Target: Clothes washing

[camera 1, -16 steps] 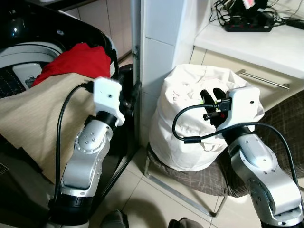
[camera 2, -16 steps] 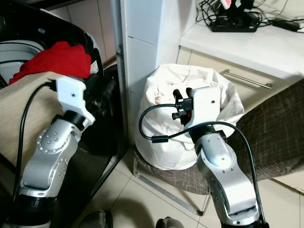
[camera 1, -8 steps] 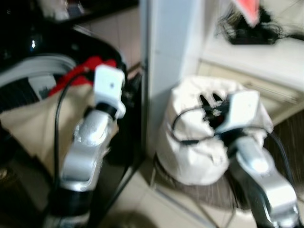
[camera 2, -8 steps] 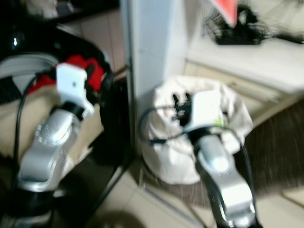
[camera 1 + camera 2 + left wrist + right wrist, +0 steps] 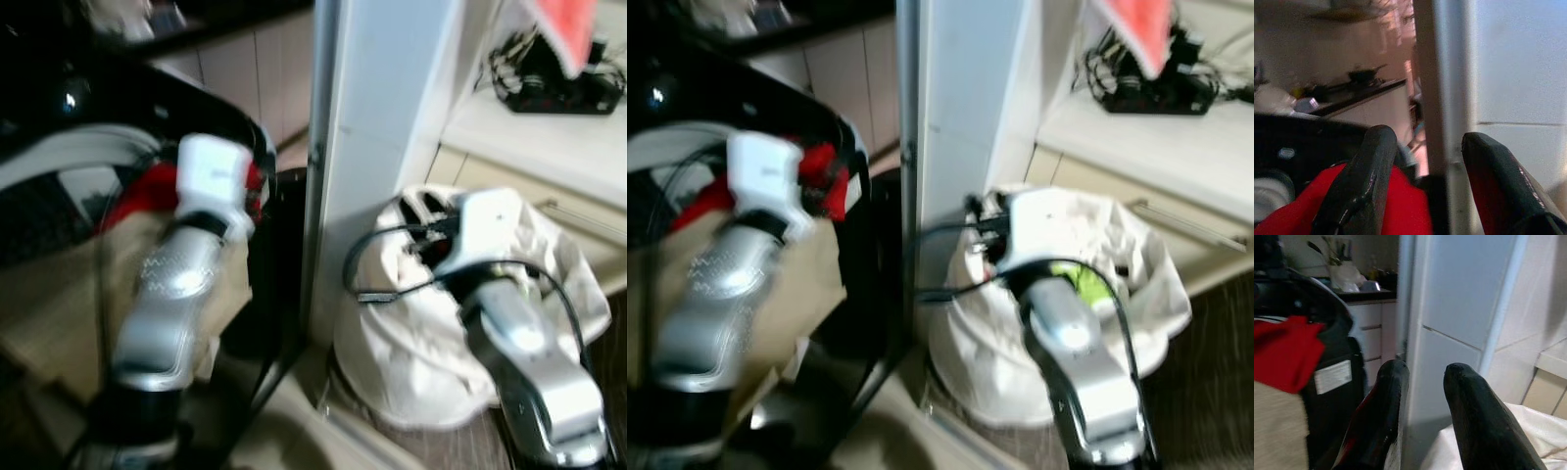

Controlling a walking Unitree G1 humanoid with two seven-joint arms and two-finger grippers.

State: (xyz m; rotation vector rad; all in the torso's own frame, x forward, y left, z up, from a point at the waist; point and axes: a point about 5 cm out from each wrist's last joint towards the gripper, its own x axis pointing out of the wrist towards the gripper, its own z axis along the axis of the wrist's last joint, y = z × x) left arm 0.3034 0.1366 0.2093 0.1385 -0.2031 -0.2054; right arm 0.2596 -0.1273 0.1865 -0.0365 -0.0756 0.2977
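I note: left gripper (image 5: 1422,191), fingers apart, empty, above red garment (image 5: 1400,215) on washing machine (image 5: 59,108); right gripper (image 5: 1422,416), fingers apart, over white laundry bag (image 5: 411,343)

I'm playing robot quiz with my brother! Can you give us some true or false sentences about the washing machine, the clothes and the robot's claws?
1. A red cloth lies on the washing machine. True.
2. The white laundry bag sits to the right of the white pillar. True.
3. The left gripper is squeezing the red cloth. False: its fingers are apart with nothing between them; the cloth lies beyond them.
4. The right gripper holds a sock. False: its fingers are open and hold nothing.
5. The black power strip lies on the floor. False: it is up on the white counter.
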